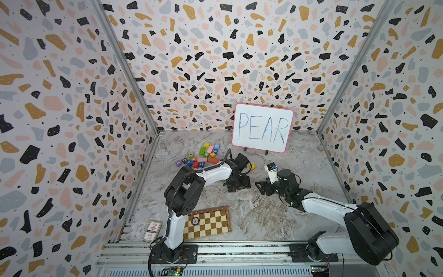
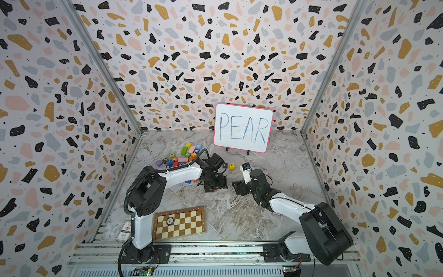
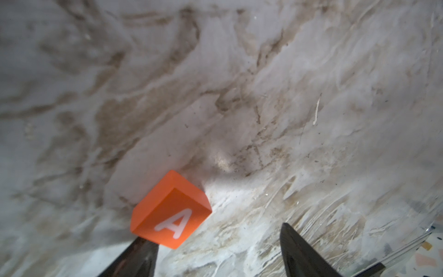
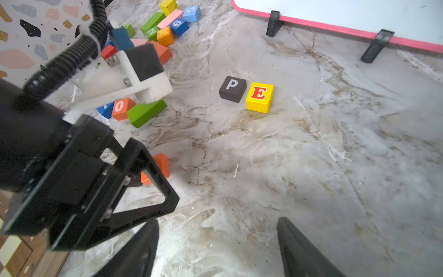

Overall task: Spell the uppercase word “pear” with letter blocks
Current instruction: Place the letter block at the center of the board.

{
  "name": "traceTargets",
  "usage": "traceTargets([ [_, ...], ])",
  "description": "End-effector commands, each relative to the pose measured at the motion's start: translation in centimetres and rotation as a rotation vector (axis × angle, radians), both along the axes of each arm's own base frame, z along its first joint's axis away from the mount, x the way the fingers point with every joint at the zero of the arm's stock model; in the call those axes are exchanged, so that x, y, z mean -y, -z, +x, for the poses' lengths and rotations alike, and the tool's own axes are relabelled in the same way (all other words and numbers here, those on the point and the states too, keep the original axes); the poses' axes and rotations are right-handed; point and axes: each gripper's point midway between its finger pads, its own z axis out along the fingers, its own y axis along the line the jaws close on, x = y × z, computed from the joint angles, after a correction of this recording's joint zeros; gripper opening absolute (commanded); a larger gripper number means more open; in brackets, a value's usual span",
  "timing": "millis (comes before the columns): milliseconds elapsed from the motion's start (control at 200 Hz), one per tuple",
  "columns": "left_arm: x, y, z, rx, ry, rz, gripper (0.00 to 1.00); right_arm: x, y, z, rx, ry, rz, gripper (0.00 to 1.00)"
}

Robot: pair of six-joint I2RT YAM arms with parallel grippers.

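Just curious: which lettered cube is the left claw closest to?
The orange A cube, right beside the open left gripper; the black P and yellow E sit together farther away.

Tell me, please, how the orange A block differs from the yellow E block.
Colour: the A block is orange with a white letter; the E block is yellow with a red letter. Place: the E block sits right beside the P block; the A block lies apart, by the open left gripper. Both are small cubes bearing one letter.
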Motion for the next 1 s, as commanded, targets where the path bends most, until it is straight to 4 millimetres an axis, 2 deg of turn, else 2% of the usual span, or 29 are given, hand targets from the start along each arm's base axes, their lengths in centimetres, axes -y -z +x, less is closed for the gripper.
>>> traceTargets([
  [0,-1.4,-1.2,-0.7,0.045,0.1,0.013,0.83,-0.1,-1.2,-0.1,0.021,-0.002,0.036,0.79],
  [155,-2.6,-1.2,0.5,0.087,0.152,-0.029,0.86,-0.1,-1.1,0.0,0.023,0.0,0.041,0.79],
  [230,-2.1,-1.3,1.4,0.106,0.177,-0.086,0.86,-0.2,-1.2,0.0,0.023,-0.002,0.042,0.79],
  [345,-0.9,-1.2,1.6,0.105,0.239,-0.149,0.86,-0.1,-1.2,0.1,0.027,-0.001,0.037,0.79],
  [611,-0.2,0.3,1.1,0.033,0.245,-0.175,0.83,-0.1,-0.9,0.2,0.02,0.001,0.034,0.79],
  [996,-0.2,0.4,0.0,0.004,0.19,-0.218,0.74,0.1,-0.5,0.3,0.004,0.017,0.048,0.79],
])
